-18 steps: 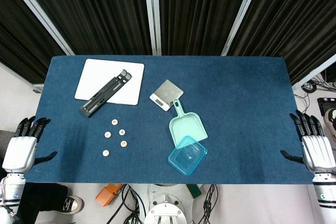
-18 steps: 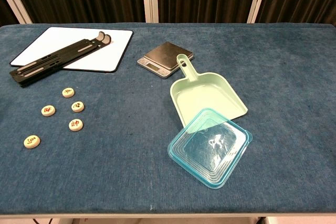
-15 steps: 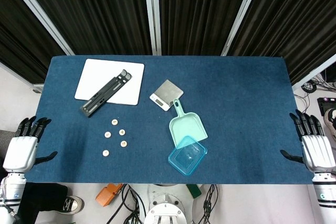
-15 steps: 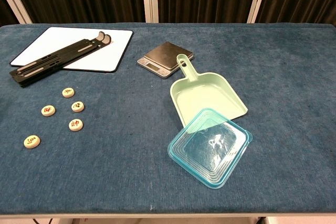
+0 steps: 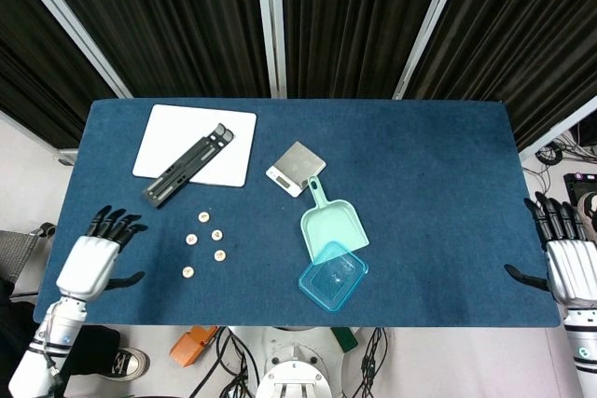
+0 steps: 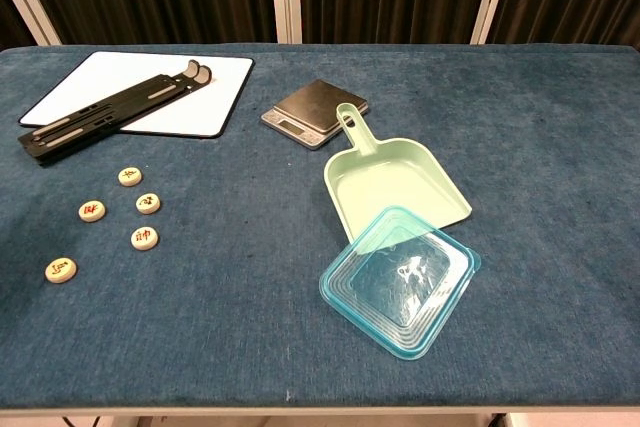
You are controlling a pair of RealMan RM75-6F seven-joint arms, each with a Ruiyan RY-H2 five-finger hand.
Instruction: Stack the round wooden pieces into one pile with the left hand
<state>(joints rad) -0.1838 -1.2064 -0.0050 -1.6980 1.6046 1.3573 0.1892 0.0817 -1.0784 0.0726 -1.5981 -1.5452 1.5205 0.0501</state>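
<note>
At the lower left of the head view, the left hand (image 5: pixel 89 263) hovers over the bench (image 5: pixel 429 193) edge, fingers spread, holding nothing. Bare blue cloth lies between it and five round wooden pieces (image 5: pixel 216 235), lying unstacked and apart just right of it. At the far right edge, the right hand (image 5: pixel 569 267) is likewise spread and empty. A mint scoop (image 5: pixel 331 221) lies mid-bench.

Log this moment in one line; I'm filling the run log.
stage: approach | left hand: open, over table edge | wooden pieces: unstacked | right hand: open, idle
</note>
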